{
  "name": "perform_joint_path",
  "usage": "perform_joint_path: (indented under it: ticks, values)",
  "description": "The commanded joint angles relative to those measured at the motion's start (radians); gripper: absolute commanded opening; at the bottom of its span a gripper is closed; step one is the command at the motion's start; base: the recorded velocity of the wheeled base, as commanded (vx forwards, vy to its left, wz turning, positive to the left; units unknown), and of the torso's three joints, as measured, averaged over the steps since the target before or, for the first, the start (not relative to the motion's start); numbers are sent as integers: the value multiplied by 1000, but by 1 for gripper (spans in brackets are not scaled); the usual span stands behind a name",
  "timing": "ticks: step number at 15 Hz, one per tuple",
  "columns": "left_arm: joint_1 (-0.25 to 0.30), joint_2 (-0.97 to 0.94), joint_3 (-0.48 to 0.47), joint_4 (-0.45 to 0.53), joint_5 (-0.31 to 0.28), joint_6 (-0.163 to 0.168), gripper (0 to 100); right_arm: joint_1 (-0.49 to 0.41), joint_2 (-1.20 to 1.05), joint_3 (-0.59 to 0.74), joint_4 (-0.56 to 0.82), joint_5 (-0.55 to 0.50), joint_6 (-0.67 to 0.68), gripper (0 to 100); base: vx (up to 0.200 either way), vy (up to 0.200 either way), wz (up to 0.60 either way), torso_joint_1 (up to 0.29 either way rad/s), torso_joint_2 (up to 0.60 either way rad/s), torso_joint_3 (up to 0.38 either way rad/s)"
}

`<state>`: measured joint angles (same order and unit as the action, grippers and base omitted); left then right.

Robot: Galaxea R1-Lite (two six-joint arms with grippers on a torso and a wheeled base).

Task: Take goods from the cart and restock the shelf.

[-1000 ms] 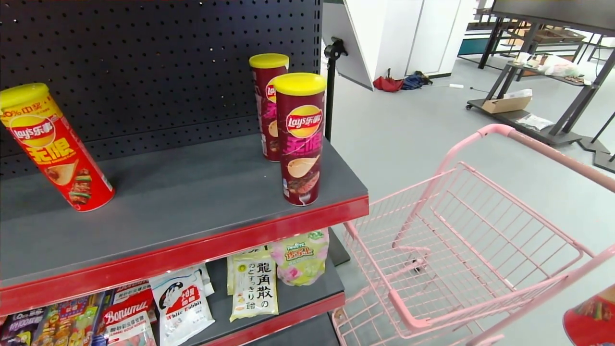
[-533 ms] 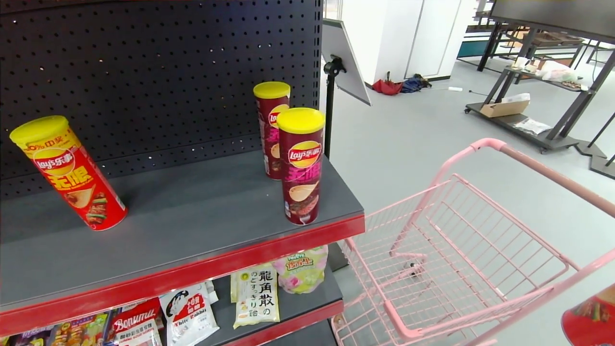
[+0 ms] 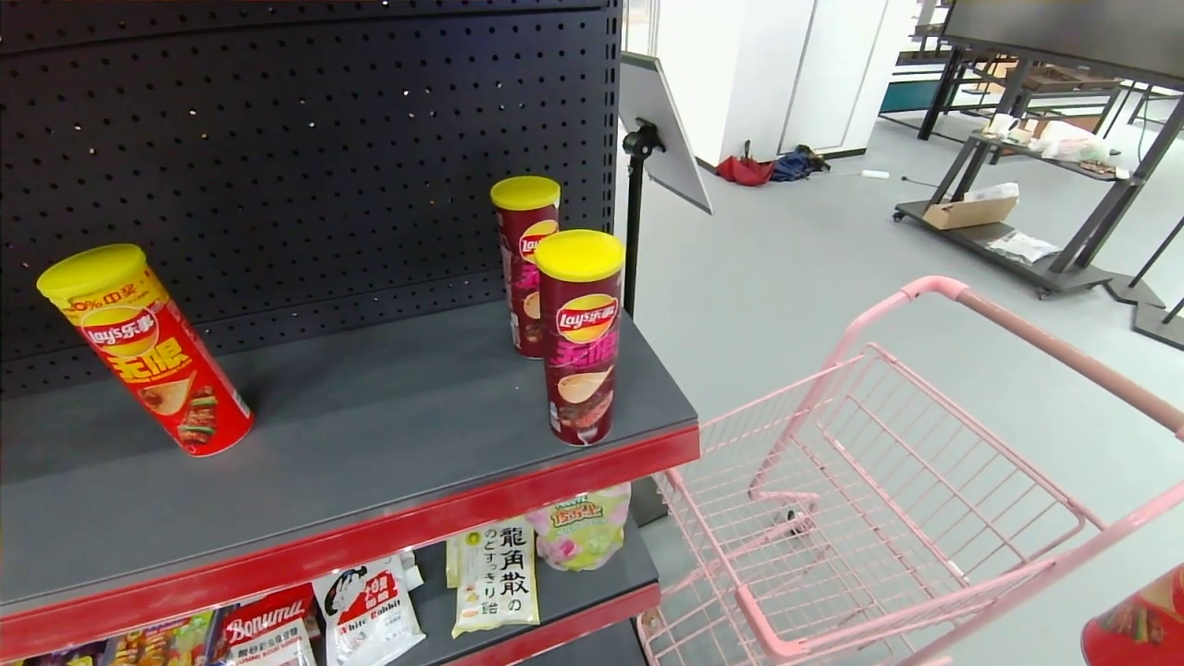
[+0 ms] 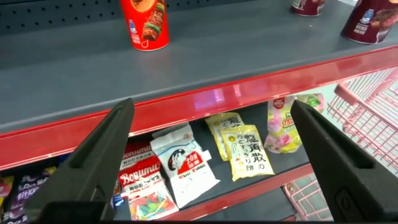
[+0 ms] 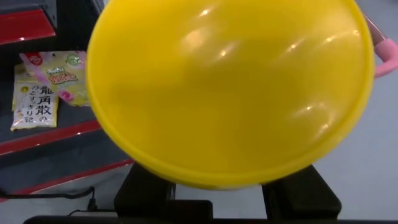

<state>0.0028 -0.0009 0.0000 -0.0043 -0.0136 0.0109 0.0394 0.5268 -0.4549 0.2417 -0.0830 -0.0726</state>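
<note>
Camera alone has shifted: left pincer [image 4: 211,107] gapes wide facing the shelf [image 4: 205,56], right pincer [image 5: 221,188] clasps a yellow-lidded can [image 5: 230,87].

Comes down to a shift of the head camera, not of the goods: finds the whole scene lower in the head view than a second ago. Places the red can [image 3: 148,356] on the top shelf [image 3: 370,527] well down in frame and a little toward the middle, likewise the front maroon can [image 3: 581,342] and the back maroon can [image 3: 524,264]. Reveals more of the pegboard [image 3: 277,139] above them. Cuts off more of the snack bags [image 3: 490,569] on the lower shelf [image 3: 592,617] at the bottom edge. Drops the pink cart [image 3: 934,289] less far, and the held can [image 3: 1140,624] at the lower right corner only slightly. Slowed over the last half second, with most of the shift before that.
</note>
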Motion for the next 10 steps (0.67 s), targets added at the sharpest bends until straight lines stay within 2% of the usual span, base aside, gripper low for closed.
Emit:
perform_joint_path:
  ticks: [1,8,10]
  values:
    - [0,1,0,0,0,0,100,1,-16,9,1,0,-3,0,0,0,600,2,2,2]
    - [0,1,0,0,0,0,100,1,-18,15,1,2,-4,0,0,0,600,5,-2,0]
    - [0,1,0,0,0,0,100,1,-28,18,-1,2,-3,0,0,0,0,0,0,0]
